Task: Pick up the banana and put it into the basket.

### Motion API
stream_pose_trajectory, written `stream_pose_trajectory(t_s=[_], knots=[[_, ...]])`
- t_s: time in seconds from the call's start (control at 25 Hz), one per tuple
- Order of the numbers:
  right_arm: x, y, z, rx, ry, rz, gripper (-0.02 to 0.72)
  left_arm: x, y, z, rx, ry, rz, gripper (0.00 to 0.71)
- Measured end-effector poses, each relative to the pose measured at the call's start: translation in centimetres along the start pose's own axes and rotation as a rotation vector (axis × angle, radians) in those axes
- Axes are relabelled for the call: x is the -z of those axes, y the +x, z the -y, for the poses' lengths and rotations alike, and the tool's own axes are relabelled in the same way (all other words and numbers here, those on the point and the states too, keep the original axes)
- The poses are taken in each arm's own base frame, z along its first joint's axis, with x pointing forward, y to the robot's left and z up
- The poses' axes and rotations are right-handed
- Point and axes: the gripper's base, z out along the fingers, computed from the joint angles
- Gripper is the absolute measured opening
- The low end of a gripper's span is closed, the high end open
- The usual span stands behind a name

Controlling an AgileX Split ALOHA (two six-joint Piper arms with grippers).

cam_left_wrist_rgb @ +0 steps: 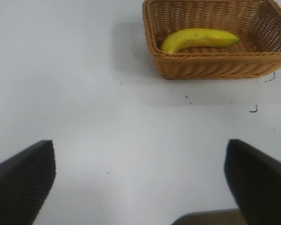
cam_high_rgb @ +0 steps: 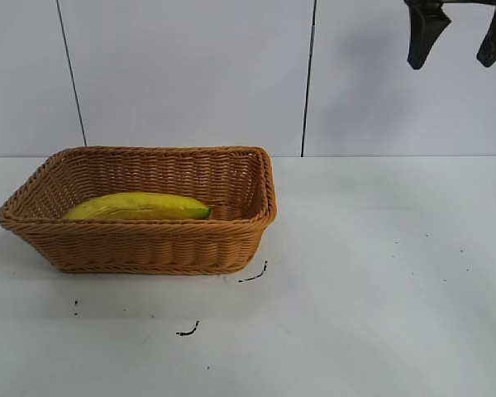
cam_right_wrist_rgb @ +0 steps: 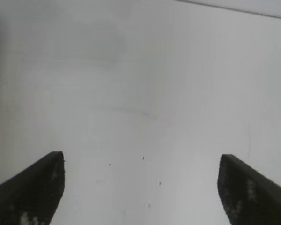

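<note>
The yellow banana lies inside the tan wicker basket at the left of the white table. Both also show in the left wrist view, the banana resting in the basket. My right gripper hangs open and empty high at the upper right, far from the basket; in the right wrist view its jaws stand wide apart over bare table. My left gripper is open and empty above the table, well away from the basket. The left gripper is out of the exterior view.
The white table carries small black marks just in front of the basket. A white wall with dark vertical seams stands behind the table.
</note>
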Motion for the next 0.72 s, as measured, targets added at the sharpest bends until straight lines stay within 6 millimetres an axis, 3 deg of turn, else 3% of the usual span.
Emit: stream_pose_trajectory(t_s=[0.36,0.52,0.72], knots=[[7.2,11.3,-0.7,-0.002,-0.006,-0.011,0.633,0.0,0.0,0.0,0.000,0.001,0.000,0.695],[9.0,16.7,-0.9,-0.002,-0.005,0.009,0.633,0.0,0.0,0.0,0.000,0.000,0.000,0.695],[9.9,22.8,-1.2,0.000,-0.003,0.065,0.633,0.0,0.0,0.0,0.000,0.000,0.000,0.695]])
